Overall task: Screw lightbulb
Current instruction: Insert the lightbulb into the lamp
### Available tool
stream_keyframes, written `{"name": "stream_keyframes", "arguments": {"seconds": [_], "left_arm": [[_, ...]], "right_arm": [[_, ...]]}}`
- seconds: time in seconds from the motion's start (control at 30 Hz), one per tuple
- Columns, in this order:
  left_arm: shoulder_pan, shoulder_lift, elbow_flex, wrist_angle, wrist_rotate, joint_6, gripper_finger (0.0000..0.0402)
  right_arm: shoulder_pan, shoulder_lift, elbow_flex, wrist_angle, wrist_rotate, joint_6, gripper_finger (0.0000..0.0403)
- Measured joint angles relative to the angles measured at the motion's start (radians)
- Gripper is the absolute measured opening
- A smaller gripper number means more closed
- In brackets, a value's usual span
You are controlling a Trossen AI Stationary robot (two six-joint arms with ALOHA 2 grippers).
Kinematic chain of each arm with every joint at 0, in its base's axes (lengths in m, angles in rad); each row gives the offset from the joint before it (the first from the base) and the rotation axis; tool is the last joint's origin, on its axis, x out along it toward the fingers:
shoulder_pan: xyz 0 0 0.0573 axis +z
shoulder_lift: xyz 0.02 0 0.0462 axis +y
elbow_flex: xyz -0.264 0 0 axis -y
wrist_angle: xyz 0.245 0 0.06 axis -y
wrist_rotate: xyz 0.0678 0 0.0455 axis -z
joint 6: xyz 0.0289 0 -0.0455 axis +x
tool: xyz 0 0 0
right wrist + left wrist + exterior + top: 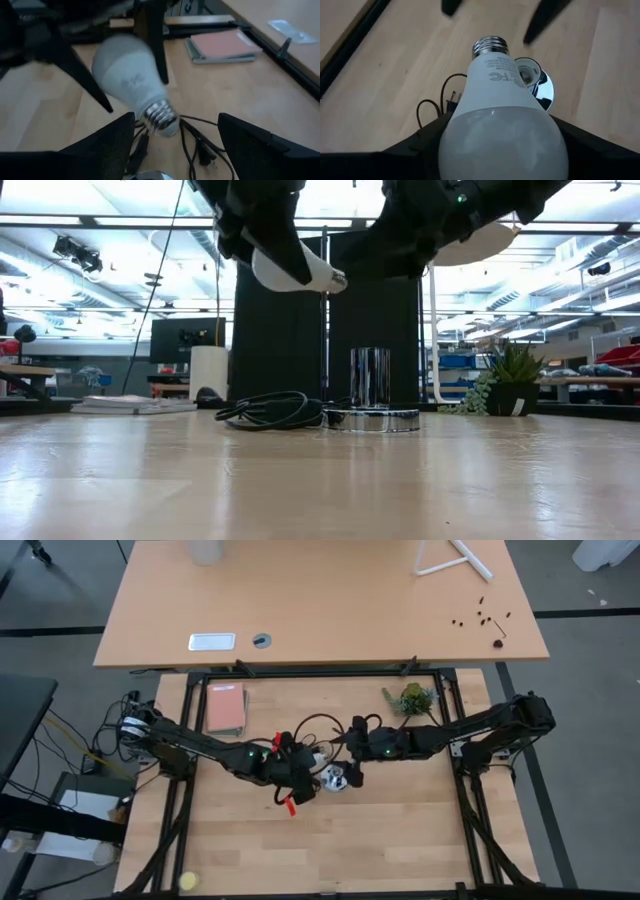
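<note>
The left gripper (502, 145) clasped the lightbulb (500, 115), printed with "FC" and fine unreadable text, above the socket (536, 82), the right gripper (175, 137) spread around its base.

Showing on the table are one lightbulb (290, 270), one socket (371, 415), one cord (272, 410), two books (226, 708), one plant (411, 698) and two grippers.

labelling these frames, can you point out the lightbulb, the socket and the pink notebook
lightbulb (495, 75), left wrist view, on its white neck below the screw base
socket (371, 380), low view, on the upright chrome barrel
pink notebook (225, 44), right wrist view, on the middle of its cover
</note>
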Motion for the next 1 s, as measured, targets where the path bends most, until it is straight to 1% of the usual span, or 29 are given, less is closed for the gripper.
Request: {"name": "stream_keyframes", "arguments": {"seconds": [0.13, 0.33, 0.47, 0.57, 0.63, 0.77, 0.83, 0.93, 1.0], "left_arm": [[0.0, 0.0, 0.0, 0.038, 0.012, 0.02, 0.0276], [0.0, 0.002, -0.001, 0.11, 0.032, 0.072, 0.0276], [0.0, 0.005, -0.001, 0.154, 0.032, 0.092, 0.0276], [0.001, 0.032, 0.0, 0.223, 0.055, 0.112, 0.0276], [0.006, 0.064, 0.0, 0.294, 0.09, 0.138, 0.0276], [0.028, 0.111, 0.0, 0.358, 0.132, 0.15, 0.0276], [0.042, 0.114, 0.0, 0.359, 0.139, 0.139, 0.0276], [0.06, 0.112, 0.0, 0.341, 0.135, 0.116, 0.0276], [0.067, 0.108, 0.0, 0.32, 0.137, 0.116, 0.0276]], "right_arm": [[-0.001, -0.021, 0.0, -0.003, 0.018, 0.002, 0.029], [-0.002, 0.003, -0.008, -0.029, 0.026, 0.019, 0.029], [-0.006, -0.003, -0.031, -0.029, 0.029, 0.044, 0.0286], [-0.004, -0.008, -0.047, -0.034, 0.03, 0.063, 0.0286], [0.003, -0.008, -0.058, -0.052, 0.03, 0.079, 0.0286], [0.015, -0.009, -0.06, -0.126, 0.034, 0.118, 0.0285], [0.021, -0.013, -0.061, -0.154, 0.067, 0.139, 0.0285], [0.036, -0.036, -0.061, -0.216, 0.146, 0.15, 0.0284], [0.043, -0.065, -0.061, -0.239, 0.168, 0.136, 0.0284]]}}
